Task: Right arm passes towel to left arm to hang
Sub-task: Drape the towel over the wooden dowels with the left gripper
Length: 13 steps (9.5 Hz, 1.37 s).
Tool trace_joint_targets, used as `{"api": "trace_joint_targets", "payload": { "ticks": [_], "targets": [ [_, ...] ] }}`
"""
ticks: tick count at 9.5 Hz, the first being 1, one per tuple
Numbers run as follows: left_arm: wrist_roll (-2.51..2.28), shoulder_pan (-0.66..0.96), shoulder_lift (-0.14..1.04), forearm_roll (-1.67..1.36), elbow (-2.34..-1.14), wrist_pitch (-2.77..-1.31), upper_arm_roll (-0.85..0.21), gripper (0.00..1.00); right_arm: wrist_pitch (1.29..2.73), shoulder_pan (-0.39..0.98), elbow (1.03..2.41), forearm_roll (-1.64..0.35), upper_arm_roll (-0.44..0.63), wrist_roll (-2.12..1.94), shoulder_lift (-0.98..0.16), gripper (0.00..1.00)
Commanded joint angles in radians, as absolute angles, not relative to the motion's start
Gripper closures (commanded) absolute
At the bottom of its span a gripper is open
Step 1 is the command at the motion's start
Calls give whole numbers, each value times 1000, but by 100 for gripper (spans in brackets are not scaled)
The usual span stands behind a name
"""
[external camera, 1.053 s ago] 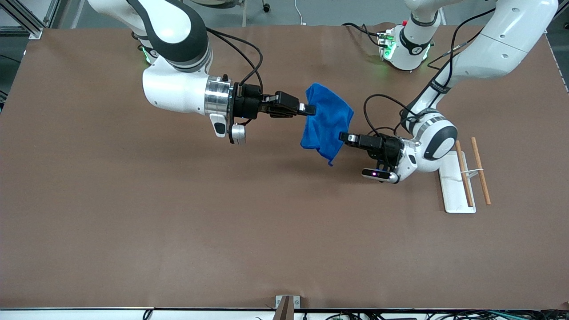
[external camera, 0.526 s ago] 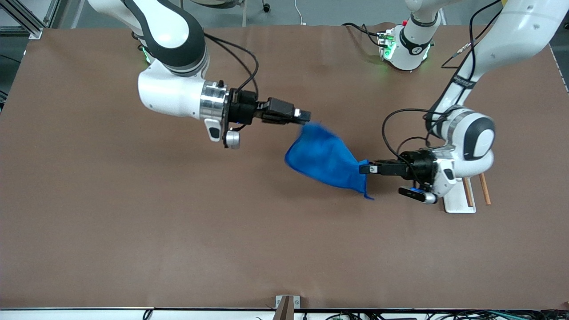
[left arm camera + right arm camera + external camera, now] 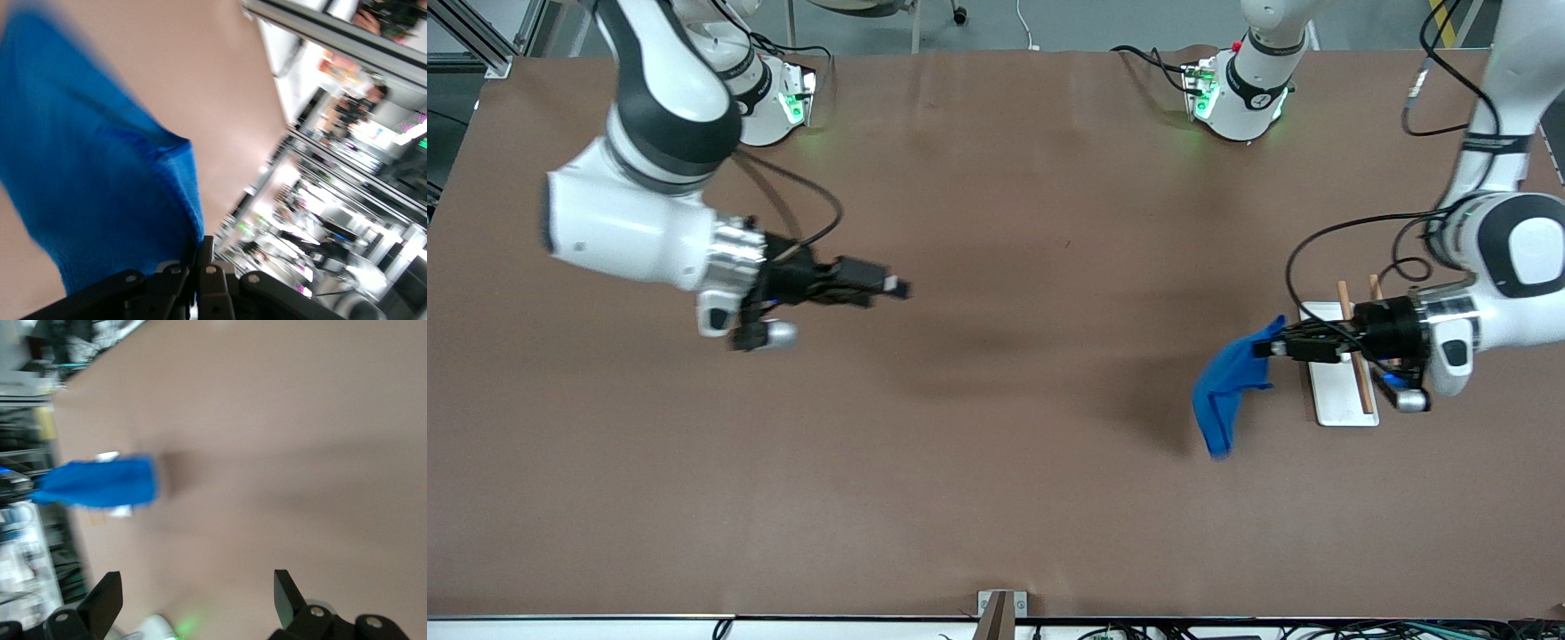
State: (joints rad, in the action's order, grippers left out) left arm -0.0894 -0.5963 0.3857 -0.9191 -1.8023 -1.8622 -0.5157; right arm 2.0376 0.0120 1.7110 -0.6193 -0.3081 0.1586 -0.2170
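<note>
Since the handover a sec ago, when both tools had the towel stretched between them mid-bench, things have split apart. Right tool (image 3: 894, 287) has let go: its wrist view shows the fingers (image 3: 103, 597) spread wide w/ nothing between them, and the arm has pulled back toward its own end of the bench (image 3: 996, 498), now hovering over bare surface, well apart from the cloth. Looks like it's done its part and is just clearing out.

Left tool (image 3: 1267, 348) is clamped on the towel (image 3: 1232, 387) at one edge; its wrist view shows the blue cloth (image 3: 93, 187) pinched right at the closed fingers. It has carried the cloth away from mid-bench to the left arm's end, and the towel hangs down from the grip in a loose bunched fold, just beside the white rack base (image 3: 1334, 404) w/ its two wooden rods (image 3: 1356, 360). Can't tell if the low end of the cloth touches the bench or hangs clear.

Meaning for the task: pass is complete, cloth held by the left arm only. Remaining step, as I judge it, is the hang — lift and drape the towel over a rod. Risk: cloth is bunched, gripped at one edge only, so it may drape unevenly or slide off the rod.
</note>
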Motion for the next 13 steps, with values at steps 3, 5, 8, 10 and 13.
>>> {"api": "trace_joint_targets", "payload": {
  "ticks": [3,5,8,10,13],
  "targets": [
    [-192,-691,354,-488,-1757,-1870,-514,100,1941,14,1729,-249,-86,175,-124,0],
    [-186,-726,359,-332,-1735,-1870,-514,100,1927,11,1729,-68,-23,169,-74,0],
    [-91,-761,356,-177,-1732,-1865,-512,100,1832,11,1723,-34,43,169,9,0],
    [4,-807,362,-94,-1706,-1867,-514,100,1665,12,1622,-35,93,134,28,0],
    [115,-810,373,7,-1651,-1868,-496,100,1589,-14,1571,-25,103,26,29,0]
  ]
}}
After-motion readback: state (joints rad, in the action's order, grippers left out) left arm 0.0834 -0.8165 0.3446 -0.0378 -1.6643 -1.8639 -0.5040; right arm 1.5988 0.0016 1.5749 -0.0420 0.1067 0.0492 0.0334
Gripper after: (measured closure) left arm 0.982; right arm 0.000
